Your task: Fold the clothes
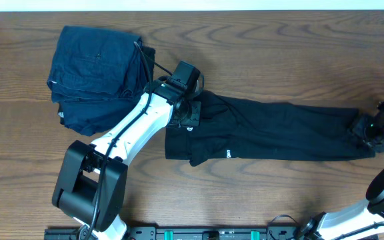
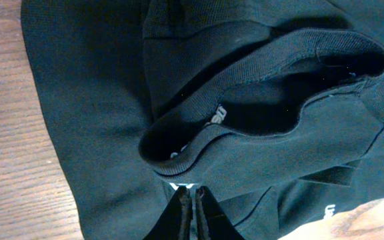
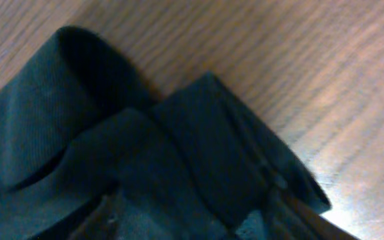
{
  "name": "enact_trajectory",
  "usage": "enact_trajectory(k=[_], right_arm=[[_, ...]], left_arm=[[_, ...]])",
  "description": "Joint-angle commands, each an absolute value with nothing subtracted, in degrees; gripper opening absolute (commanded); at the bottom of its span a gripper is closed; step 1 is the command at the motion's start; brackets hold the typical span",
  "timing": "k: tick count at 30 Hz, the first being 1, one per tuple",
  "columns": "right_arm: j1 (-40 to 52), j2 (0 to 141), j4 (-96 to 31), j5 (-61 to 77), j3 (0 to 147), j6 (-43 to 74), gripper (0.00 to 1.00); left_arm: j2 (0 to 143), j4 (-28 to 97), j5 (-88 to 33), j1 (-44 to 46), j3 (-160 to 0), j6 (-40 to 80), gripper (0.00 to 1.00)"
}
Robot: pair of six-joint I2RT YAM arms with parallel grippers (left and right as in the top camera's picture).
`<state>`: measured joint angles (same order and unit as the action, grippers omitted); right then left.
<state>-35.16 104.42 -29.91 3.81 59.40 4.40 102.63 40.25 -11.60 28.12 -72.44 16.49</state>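
The black T-shirt (image 1: 279, 137) lies stretched in a long band across the table, collar end left, hem end right. A small white logo (image 1: 229, 153) shows on it. My left gripper (image 1: 191, 115) is at the collar end. In the left wrist view its fingers (image 2: 193, 200) are pressed together above the fabric just below the ribbed collar (image 2: 259, 100). My right gripper (image 1: 369, 130) is at the bunched hem end. In the right wrist view its fingers (image 3: 199, 217) stand apart with folded black fabric (image 3: 145, 140) lying between and partly over them.
A folded dark blue denim-like stack (image 1: 95, 77) lies at the back left, a little left of the shirt's collar end. Bare wood table (image 1: 279, 60) runs behind the shirt and in front of it (image 1: 245, 193).
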Motion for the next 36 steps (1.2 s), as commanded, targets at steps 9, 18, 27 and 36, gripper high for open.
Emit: enact_trajectory(k=[9,18,27,36], right_arm=[[-35.0,99.2,-36.9,4.8,63.1,3.6,0.71],[-35.0,103.4,-33.3,-0.1,60.9,2.3,0.73],[-36.1,110.3,-31.8,0.2,60.9,2.3,0.71],[-36.5,110.5,-32.5,5.4,63.0,6.0,0.01]], left_arm=[[101.8,40.5,-10.9,27.8,-72.1,15.7,0.07],[101.8,40.5,-10.9,27.8,-72.1,15.7,0.07],[101.8,40.7,-10.9,27.8,-72.1,15.7,0.08],[101.4,41.9,-9.9,27.2,-72.4,15.1,0.07]])
